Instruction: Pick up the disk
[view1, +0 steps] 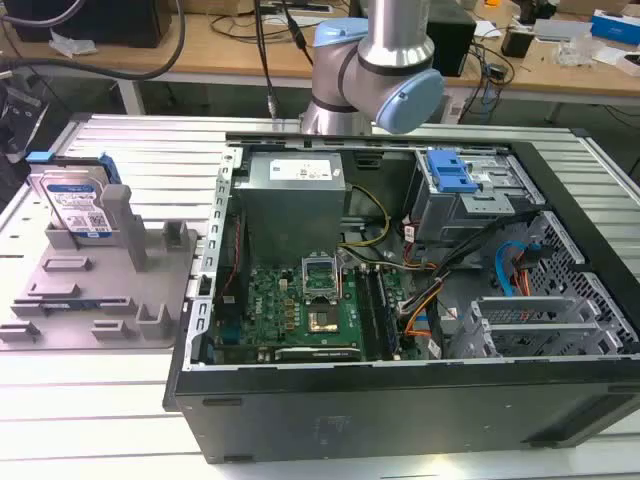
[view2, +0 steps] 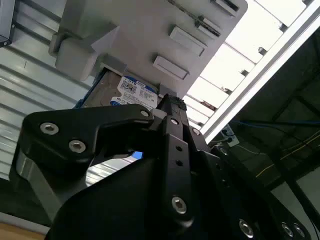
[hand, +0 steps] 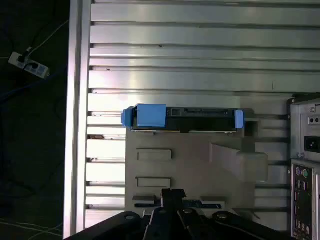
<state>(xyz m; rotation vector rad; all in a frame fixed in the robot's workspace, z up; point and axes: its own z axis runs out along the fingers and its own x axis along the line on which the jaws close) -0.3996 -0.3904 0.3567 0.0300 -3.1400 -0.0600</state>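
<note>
Exterior view first: a big silver table with long grooves is lying under everything. A black computer case is sitting open on it, with its green board and wires showing. A silver and blue robot arm is rising behind the case. At the exterior view's left, just beside the case, a grey fixture with upright posts is resting on the table. The disk is standing up on its edge in the far part of this fixture, right beside a tall grey post, with its blue and white label showing. In both wrist views the black gripper is hanging over the fixture, with the disk a little way off. The gripper is not touching the disk and is not holding it. I cannot tell how far open the gripper is
</note>
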